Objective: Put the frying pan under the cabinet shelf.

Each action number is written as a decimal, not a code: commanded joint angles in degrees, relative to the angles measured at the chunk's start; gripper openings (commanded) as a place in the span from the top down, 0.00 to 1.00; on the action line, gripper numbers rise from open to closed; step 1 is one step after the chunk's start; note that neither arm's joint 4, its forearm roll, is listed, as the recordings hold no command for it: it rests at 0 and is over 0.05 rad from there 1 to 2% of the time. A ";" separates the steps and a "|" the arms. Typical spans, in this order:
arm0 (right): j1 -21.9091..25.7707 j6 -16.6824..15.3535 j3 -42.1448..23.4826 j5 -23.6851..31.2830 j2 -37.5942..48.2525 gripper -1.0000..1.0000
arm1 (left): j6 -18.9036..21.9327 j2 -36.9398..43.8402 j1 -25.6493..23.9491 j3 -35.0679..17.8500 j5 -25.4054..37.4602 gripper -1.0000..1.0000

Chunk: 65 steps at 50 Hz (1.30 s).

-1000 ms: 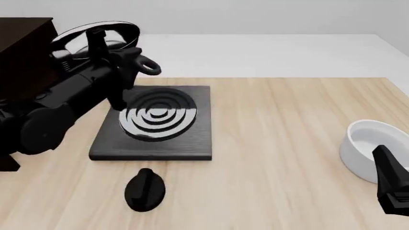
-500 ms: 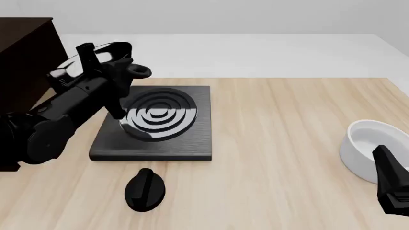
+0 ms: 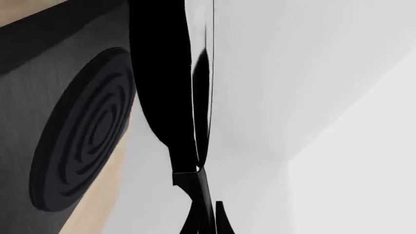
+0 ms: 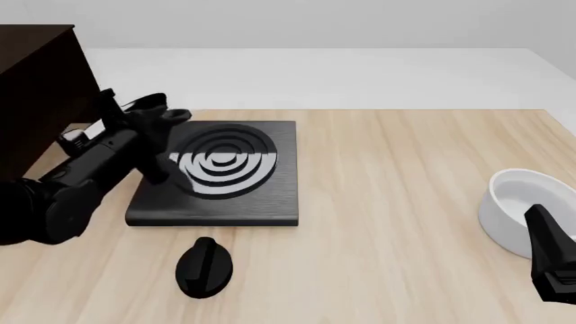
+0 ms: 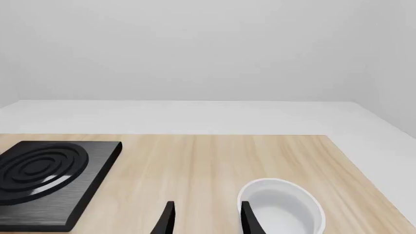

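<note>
The left gripper (image 4: 135, 111) sits low beside the dark cabinet shelf (image 4: 36, 88), at the far-left corner of the square black plate with concentric rings (image 4: 220, 169). Its jaws pinch the frying pan (image 3: 170, 92), which the left wrist view shows edge-on as a thin black slab with a pale rim line, clamped between the fingers. From the front the pan is mostly hidden behind the arm; a pale sliver near the cabinet's edge is probably its rim, but the view is too crowded to be sure. The pan is held tilted just beside the cabinet, above the table (image 4: 405, 202).

The right gripper (image 5: 204, 217) rests near the table's right edge, its jaws spread and empty, just beside the white bowl (image 4: 522, 202). A small black knob-like object (image 4: 204, 267) lies on the table in front of the plate.
</note>
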 commanded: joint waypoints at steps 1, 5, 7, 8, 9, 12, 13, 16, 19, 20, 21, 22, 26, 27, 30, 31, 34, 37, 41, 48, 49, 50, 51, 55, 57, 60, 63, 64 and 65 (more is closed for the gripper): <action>-0.01 -0.01 0.00 0.00 -0.01 0.00 | -2.62 0.59 3.43 0.93 -3.64 1.00; 0.00 0.01 0.00 0.00 -0.01 0.00 | -3.53 0.60 5.50 1.57 -4.77 1.00; -0.01 0.00 0.00 0.00 -0.02 0.00 | -4.19 1.58 5.20 1.88 -5.71 1.00; 0.00 0.00 0.00 0.00 0.00 0.00 | -4.01 1.00 6.67 2.24 -5.48 1.00; 0.00 0.00 0.00 0.00 -0.01 0.00 | -4.68 1.90 5.94 2.11 -6.61 1.00; 0.01 0.01 0.00 0.00 -0.01 0.00 | -5.32 2.76 6.98 2.61 -7.79 1.00; 0.00 -0.01 0.00 0.00 -0.01 0.00 | -5.61 3.00 7.37 2.64 -8.47 1.00; 0.01 -0.01 0.00 0.00 0.01 0.00 | -6.12 3.87 7.86 2.64 -9.30 1.00; 0.00 -0.02 0.00 0.00 -0.01 0.00 | -6.77 5.71 7.88 2.57 -10.63 1.00; 0.01 -0.02 0.00 0.00 0.00 0.00 | -6.84 6.10 7.86 2.41 -10.78 1.00; 0.01 0.03 0.00 0.00 0.00 0.00 | -7.10 6.68 8.26 2.47 -11.39 1.00; 0.00 -0.01 0.00 0.00 -0.01 0.00 | -8.45 8.59 8.07 2.60 -13.38 1.00; 0.01 -0.01 0.00 0.00 -0.01 0.00 | -8.92 10.27 9.77 2.57 -14.74 1.00; 0.01 -0.01 0.00 0.00 -0.01 0.00 | -8.92 10.28 9.77 2.57 -14.75 1.00; -0.02 0.04 0.00 0.00 0.01 0.00 | -9.10 13.00 9.57 2.02 -16.36 1.00; 0.02 -0.05 0.00 0.00 -0.01 0.00 | -9.10 13.10 10.01 2.13 -16.57 1.00; 0.00 -0.10 0.00 0.00 -0.01 0.00 | -9.10 14.49 11.39 2.27 -17.96 1.00; -0.02 0.02 0.00 0.00 -0.01 0.00 | -9.10 16.47 11.59 1.99 -19.26 1.00; 0.03 -0.01 0.00 0.00 -0.01 0.00 | -9.10 17.91 12.80 1.51 -20.08 1.00; -0.01 0.00 0.00 0.00 -0.02 0.00 | -9.10 20.50 13.74 -0.34 -20.32 1.00; -0.01 0.00 0.00 0.00 -0.02 0.00 | -9.10 20.53 13.74 -0.35 -20.34 1.00; 0.00 -0.01 0.00 0.00 -0.02 0.00 | -9.10 21.23 13.77 -0.74 -20.63 1.00; 0.00 -0.01 0.00 0.00 -0.01 0.00 | -9.10 21.15 14.21 -0.86 -20.26 1.00; -0.01 -0.01 0.00 0.00 0.00 0.00 | -9.10 23.69 14.24 -3.08 -20.18 1.00; 0.01 0.00 0.00 0.00 -0.01 0.00 | -9.10 25.32 14.66 -3.26 -20.89 1.00; 0.01 -0.01 0.00 0.00 0.00 0.00 | -9.10 26.34 15.40 -3.85 -20.61 1.00; 0.00 0.00 0.00 0.00 0.00 0.00 | -9.10 27.19 16.42 -4.37 -20.82 1.00; 0.00 0.00 0.00 0.00 0.00 0.00 | -9.10 27.19 16.42 -4.38 -20.81 1.00; -0.01 0.01 0.00 0.00 0.02 0.00 | -9.10 27.40 16.82 -4.73 -20.52 1.00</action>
